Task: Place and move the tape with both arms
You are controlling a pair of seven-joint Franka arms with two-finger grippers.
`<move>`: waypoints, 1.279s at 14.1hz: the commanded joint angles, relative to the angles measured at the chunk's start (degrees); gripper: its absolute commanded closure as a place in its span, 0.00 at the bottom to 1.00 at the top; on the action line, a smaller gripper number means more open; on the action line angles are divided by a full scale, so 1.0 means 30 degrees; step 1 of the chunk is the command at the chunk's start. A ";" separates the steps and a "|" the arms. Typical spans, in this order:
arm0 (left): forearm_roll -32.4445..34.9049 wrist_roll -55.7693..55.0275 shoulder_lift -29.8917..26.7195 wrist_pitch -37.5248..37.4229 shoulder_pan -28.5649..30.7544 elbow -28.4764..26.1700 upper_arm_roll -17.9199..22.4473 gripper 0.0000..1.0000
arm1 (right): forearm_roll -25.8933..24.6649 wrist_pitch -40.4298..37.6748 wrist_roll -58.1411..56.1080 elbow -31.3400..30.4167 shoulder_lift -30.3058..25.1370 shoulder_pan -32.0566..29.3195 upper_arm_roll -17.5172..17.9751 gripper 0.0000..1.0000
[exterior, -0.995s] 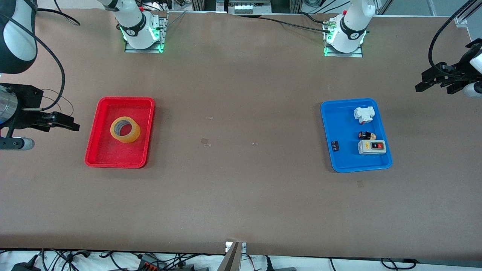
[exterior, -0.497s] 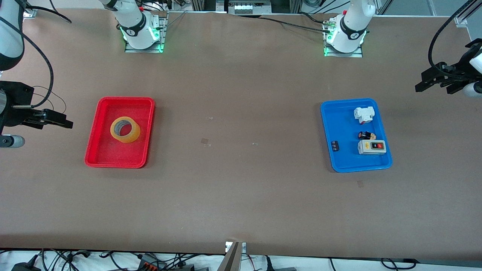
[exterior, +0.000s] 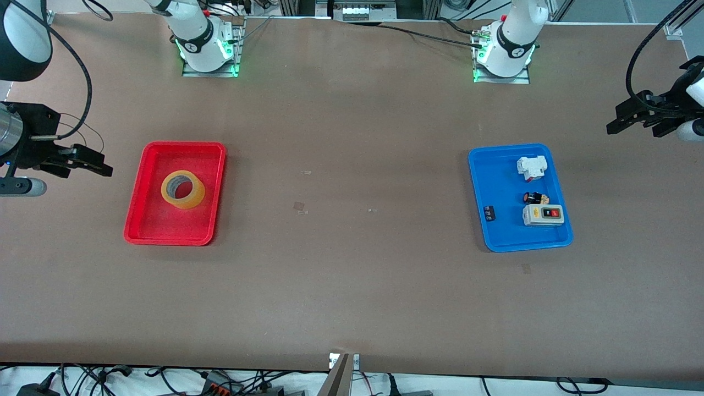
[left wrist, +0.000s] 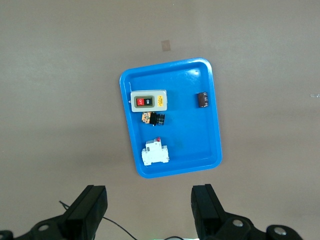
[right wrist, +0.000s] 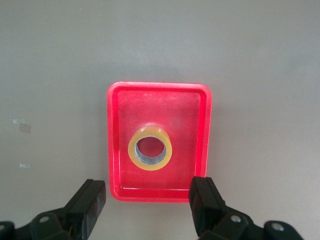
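Observation:
The yellow tape roll [exterior: 182, 189] lies flat in the red tray [exterior: 144, 220] toward the right arm's end of the table; it also shows in the right wrist view [right wrist: 149, 148] inside that tray [right wrist: 205, 140]. My right gripper [exterior: 88, 161] hangs open and empty in the air over the bare table beside the red tray, apart from the tape; its fingers [right wrist: 89, 200] frame the tray's edge. My left gripper [exterior: 632, 118] is open and empty in the air over the table at the left arm's end, its fingers [left wrist: 206, 205] spread wide.
A blue tray [exterior: 498, 236] toward the left arm's end holds a white breaker [exterior: 532, 167], a grey switch box [exterior: 543, 215] and two small dark parts; it shows in the left wrist view [left wrist: 215, 150]. Small tape scraps [exterior: 299, 207] lie mid-table.
My right gripper has shifted over the table beside the red tray: away from the tray, then a little back toward it and higher in the view. The left arm and the tape have not moved.

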 commanded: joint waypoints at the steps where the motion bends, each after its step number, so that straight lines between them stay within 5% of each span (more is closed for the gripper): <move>1: 0.0256 -0.0120 -0.0266 -0.0300 0.0008 0.0100 -0.0069 0.00 | -0.0223 0.0689 -0.0203 -0.1733 -0.1066 -0.0292 0.0264 0.00; 18: 0.0256 -0.0120 -0.0266 -0.0388 0.0008 0.0100 -0.0099 0.00 | 0.0011 -0.0601 0.0002 -0.2378 -0.2502 -0.0292 0.0234 0.00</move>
